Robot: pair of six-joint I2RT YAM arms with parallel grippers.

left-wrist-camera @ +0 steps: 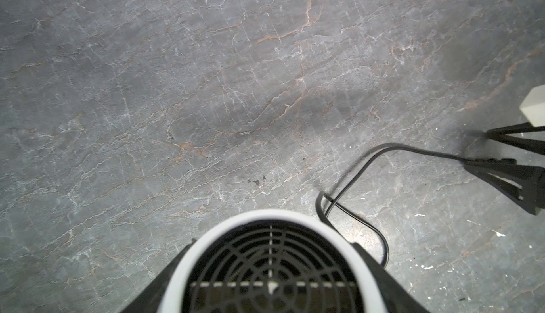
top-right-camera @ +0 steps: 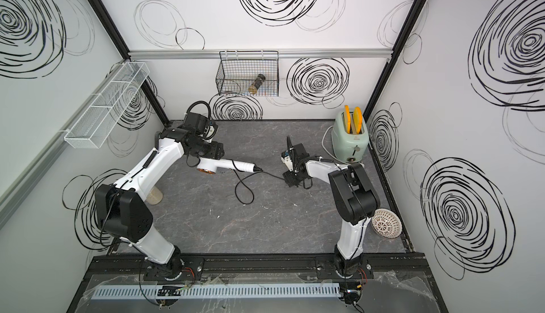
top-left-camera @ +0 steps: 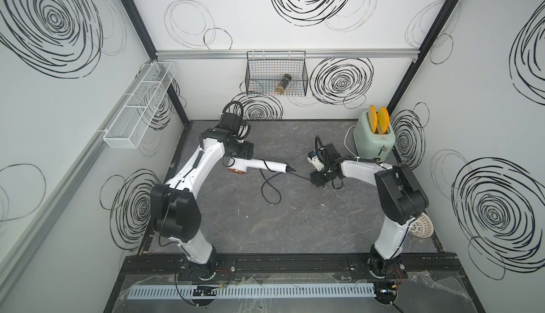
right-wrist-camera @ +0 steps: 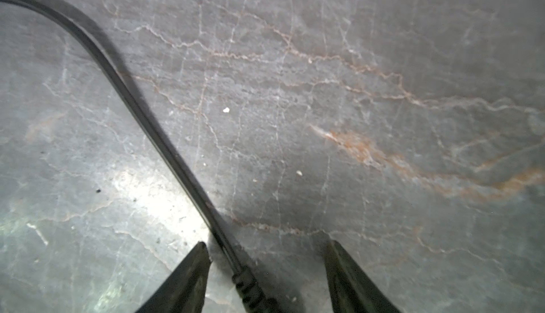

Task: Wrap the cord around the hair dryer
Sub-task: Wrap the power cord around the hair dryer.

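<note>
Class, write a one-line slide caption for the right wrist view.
Open right gripper straddles the black cord at its ribbed end, over the grey marbled tabletop.

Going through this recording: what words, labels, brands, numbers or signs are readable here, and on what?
None can be read.
Dark mark on the toaster front: too small to read.
Any label on the jar in the basket: too blurred to read.
The dryer: no print visible.

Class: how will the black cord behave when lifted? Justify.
Probably floppy: the cord curves slackly over the table, so it should sag. Likely light and thin, so it could slip between the open fingers of the right gripper.
</note>
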